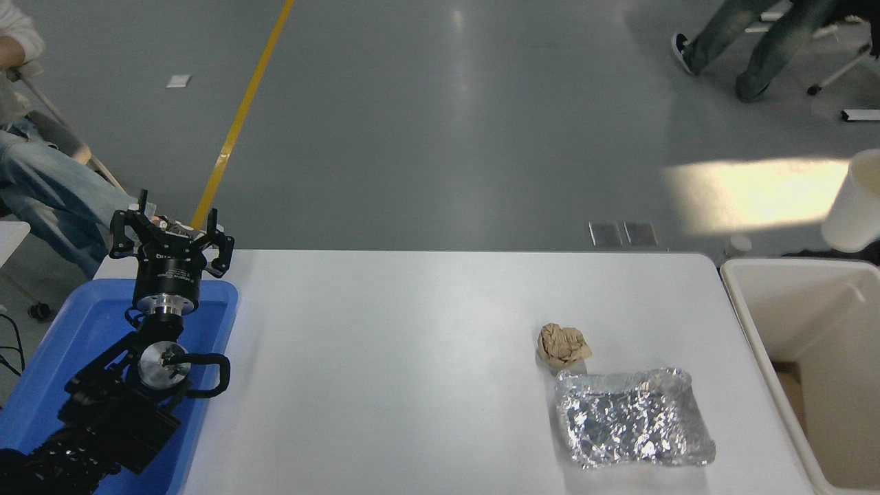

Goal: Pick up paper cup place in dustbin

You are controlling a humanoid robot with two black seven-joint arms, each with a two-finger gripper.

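Observation:
The white paper cup [854,204] hangs in the air at the right edge of the picture, just above the far rim of the cream-white dustbin [746,311]. The cup is partly cut off by the picture's edge. My right gripper is out of view, so what holds the cup does not show. The dustbin stands against the table's right side, and a brown piece shows low inside it. My left gripper [172,237] is parked open at the lower left over the blue tray [75,330].
A crumpled brown paper ball [564,344] and a crumpled foil sheet [631,418] lie on the white table [412,357] at the right. A seated person's legs are at the far left and another person's legs at the top right.

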